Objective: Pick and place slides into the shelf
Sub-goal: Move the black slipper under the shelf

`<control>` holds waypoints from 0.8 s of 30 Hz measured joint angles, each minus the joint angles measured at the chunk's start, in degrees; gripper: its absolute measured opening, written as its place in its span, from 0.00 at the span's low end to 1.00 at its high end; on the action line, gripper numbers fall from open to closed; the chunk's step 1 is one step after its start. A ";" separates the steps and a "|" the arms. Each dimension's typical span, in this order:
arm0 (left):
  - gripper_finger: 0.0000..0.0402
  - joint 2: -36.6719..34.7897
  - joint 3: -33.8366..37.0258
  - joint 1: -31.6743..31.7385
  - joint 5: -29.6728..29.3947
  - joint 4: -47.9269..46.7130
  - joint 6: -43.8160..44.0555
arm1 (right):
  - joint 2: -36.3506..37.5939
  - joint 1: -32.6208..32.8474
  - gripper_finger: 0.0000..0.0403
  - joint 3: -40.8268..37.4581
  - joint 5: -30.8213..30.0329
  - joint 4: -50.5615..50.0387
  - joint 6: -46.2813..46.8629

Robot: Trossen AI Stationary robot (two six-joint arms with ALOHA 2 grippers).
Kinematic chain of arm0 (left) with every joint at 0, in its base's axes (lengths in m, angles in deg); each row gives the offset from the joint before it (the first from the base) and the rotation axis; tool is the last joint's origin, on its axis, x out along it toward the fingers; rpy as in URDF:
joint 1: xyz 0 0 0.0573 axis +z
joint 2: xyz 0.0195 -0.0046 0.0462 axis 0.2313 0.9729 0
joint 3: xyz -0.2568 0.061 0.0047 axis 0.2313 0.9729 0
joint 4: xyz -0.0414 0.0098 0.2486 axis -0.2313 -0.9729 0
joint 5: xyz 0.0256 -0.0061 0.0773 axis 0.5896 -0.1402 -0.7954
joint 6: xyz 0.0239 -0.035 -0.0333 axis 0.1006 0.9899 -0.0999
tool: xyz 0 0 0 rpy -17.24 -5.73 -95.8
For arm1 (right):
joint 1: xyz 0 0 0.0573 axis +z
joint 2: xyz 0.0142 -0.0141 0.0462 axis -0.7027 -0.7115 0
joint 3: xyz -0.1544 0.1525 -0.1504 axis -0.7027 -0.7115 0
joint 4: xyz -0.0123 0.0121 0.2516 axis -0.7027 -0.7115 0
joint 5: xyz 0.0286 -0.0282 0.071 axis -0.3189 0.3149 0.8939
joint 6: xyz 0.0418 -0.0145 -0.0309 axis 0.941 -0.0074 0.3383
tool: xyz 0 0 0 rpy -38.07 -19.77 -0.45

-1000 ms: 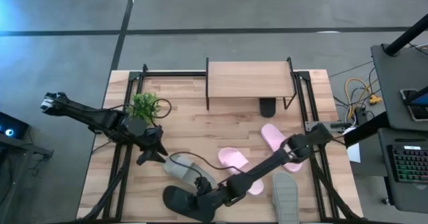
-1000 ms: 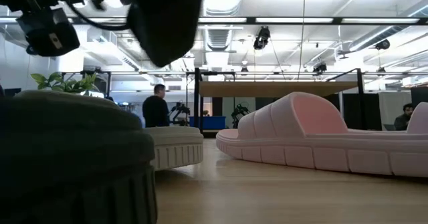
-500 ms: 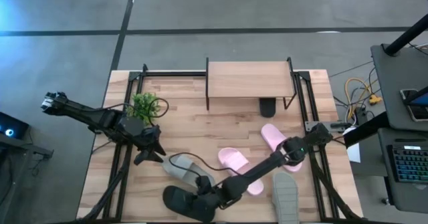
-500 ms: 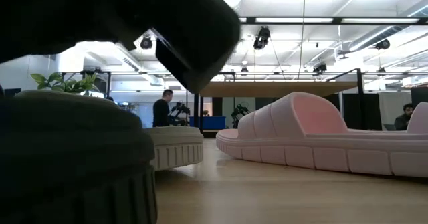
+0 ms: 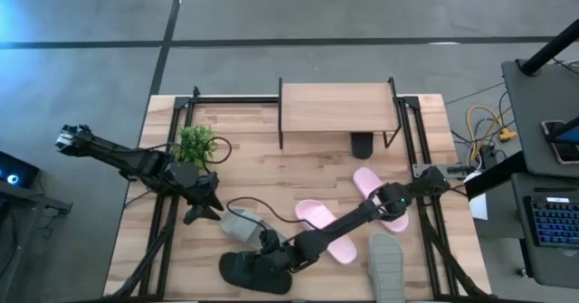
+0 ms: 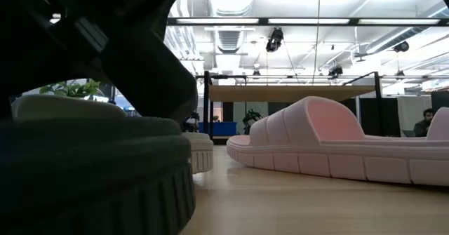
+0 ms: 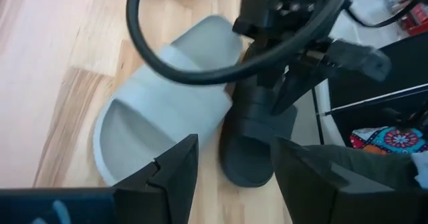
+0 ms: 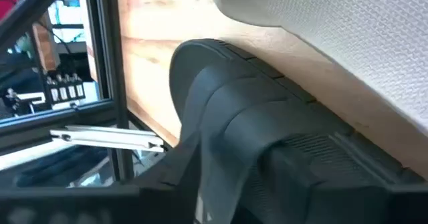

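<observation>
A black slide (image 5: 246,272) lies near the table's front edge, left of centre, with my right gripper (image 5: 270,255) down on its strap. A light grey slide (image 5: 244,223) lies just beyond it. My left gripper (image 5: 204,209) hovers open to the left of the grey slide (image 7: 157,114) and touches nothing. Two pink slides (image 5: 324,227) (image 5: 378,193) and another grey slide (image 5: 389,267) lie to the right. The shelf (image 5: 336,108) stands at the far edge, with a black slide (image 5: 362,145) under it. My right gripper has the black slide's wide strap (image 8: 267,140) between its two fingers, which reach slanting down from the table's right side. One finger (image 8: 172,174) shows at the strap's side; the other pad is hidden by the strap. The slide's sole rests on the table.
A small green plant (image 5: 194,143) stands behind my left arm. Black frame rails (image 5: 172,158) run along the table's left and right sides. Bare wood lies between the shelf and the pink slides.
My right gripper has moved toward the table's far edge and down onto the black slide. In the low view the black slide's edge has shifted sideways and sits a little higher than before.
</observation>
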 joint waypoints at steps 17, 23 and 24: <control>0.43 -0.27 0.71 0.02 -1.01 0.52 -0.04 | 3.41 1.38 0.03 1.87 -5.48 -10.03 1.55; 0.43 -0.67 0.71 0.02 -0.98 0.69 -0.02 | 10.43 4.52 0.03 2.78 -16.42 -28.96 15.57; 0.43 -0.67 0.71 0.02 -0.98 0.70 -0.02 | 11.14 4.94 0.03 2.78 -17.89 -31.40 18.34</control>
